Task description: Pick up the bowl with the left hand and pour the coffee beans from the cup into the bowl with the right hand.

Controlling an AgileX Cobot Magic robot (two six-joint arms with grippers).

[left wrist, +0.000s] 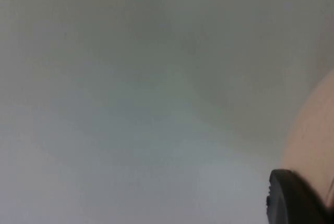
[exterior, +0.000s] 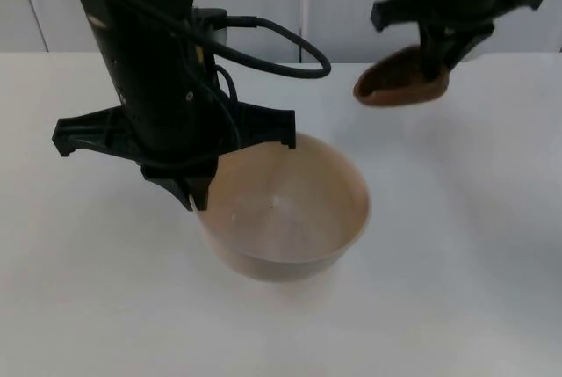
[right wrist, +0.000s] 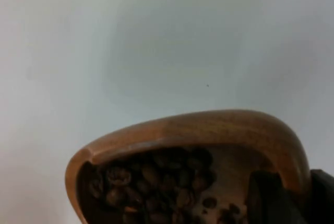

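Over mid-table | left gripper (exterior: pixel 195 194) clamps the bowl (exterior: pixel 290 214) at its near-left rim | right gripper (exterior: pixel 436 68) grips the cup (exterior: pixel 399 85), coffee beans (right wrist: pixel 151 185) inside, held well apart | next: carry over the bowl, tip

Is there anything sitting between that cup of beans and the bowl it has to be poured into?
Nothing visible. The right hand holds the cup beyond the bowl, with bare table between them. The left hand grips the bowl's left rim, away from that path.
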